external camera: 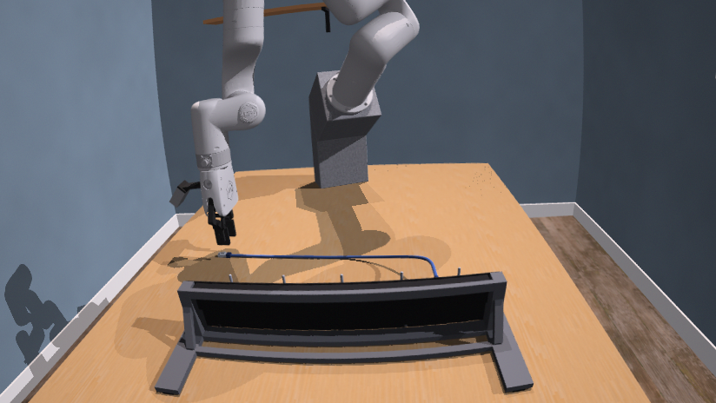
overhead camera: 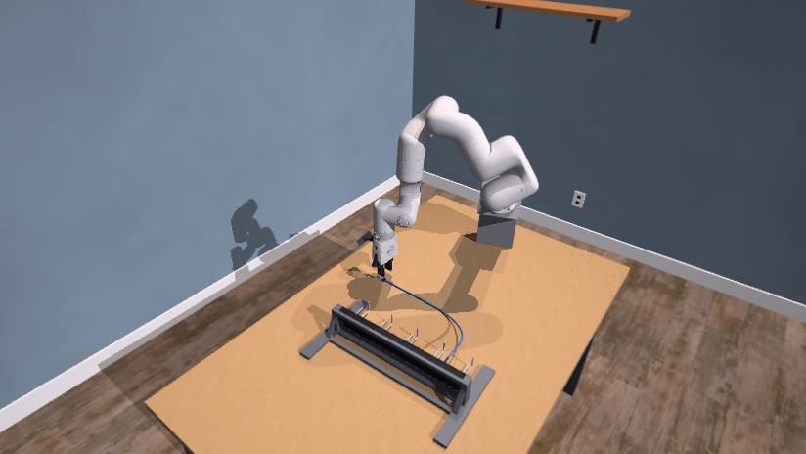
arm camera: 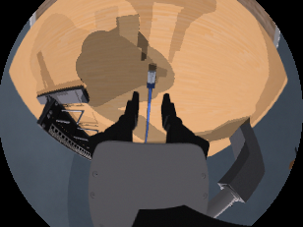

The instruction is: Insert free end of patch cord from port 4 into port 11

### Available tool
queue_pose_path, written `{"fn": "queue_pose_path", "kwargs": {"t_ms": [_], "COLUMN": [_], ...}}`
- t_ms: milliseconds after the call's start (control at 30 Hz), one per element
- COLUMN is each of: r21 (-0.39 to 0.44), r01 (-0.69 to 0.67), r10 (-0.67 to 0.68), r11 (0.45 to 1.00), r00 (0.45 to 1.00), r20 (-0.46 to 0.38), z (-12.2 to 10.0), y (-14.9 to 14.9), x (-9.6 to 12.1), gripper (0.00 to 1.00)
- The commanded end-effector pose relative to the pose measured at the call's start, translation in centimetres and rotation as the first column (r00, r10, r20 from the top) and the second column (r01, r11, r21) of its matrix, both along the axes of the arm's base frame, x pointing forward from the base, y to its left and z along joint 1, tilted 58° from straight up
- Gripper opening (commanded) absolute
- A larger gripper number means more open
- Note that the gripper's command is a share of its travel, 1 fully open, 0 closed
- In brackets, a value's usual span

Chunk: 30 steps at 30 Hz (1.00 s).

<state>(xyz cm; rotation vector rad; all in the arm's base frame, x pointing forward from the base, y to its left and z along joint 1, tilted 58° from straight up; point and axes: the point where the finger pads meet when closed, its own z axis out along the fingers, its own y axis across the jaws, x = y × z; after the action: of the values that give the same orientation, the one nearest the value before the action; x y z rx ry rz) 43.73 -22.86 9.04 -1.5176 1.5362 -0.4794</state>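
Note:
The dark grey rack [overhead camera: 400, 352] stands on the wooden table, also in the exterior view [external camera: 345, 310] and at the left of the wrist view [arm camera: 62, 118]. The blue patch cord [overhead camera: 434, 307] rises from the rack near its right end [external camera: 434, 273] and runs left along the table [external camera: 325, 254]. Its free plug [external camera: 221, 254] lies on the table beyond the rack's left end. My gripper [external camera: 222, 234] hangs just above the plug, fingers pointing down, part open and empty. In the wrist view the cord and plug [arm camera: 151, 73] show between the fingers, lower down. Port numbers cannot be read.
The arm's grey pedestal [external camera: 341, 135] stands at the far side of the table. The table's left edge [external camera: 165, 245] runs close to the plug and gripper. Thin wires [external camera: 341, 277] stick out along the rack's far side.

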Motion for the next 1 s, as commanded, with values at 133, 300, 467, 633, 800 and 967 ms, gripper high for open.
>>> {"fn": "queue_pose_path", "kwargs": {"t_ms": [133, 300, 467, 633, 800, 967], "r21": [-0.001, -0.001, -0.001, -0.001, -0.001, -0.001], "r01": [0.002, 0.002, 0.002, 0.002, 0.002, 0.002], "r10": [-0.002, -0.002, -0.002, -0.002, -0.002, -0.002], "r11": [1.0, 1.0, 1.0, 1.0, 1.0, 1.0], "r00": [1.0, 1.0, 1.0, 1.0, 1.0, 1.0], "r20": [0.0, 0.0, 0.0, 0.0, 0.0, 0.0], "z": [-0.8, -1.1, -1.3, -1.5, -1.5, -1.5], "y": [0.4, 0.5, 0.6, 0.7, 0.7, 0.7], "x": [1.3, 1.7, 2.0, 2.2, 2.3, 2.3], "gripper": [0.38, 0.38, 0.38, 0.38, 0.38, 0.38]}}
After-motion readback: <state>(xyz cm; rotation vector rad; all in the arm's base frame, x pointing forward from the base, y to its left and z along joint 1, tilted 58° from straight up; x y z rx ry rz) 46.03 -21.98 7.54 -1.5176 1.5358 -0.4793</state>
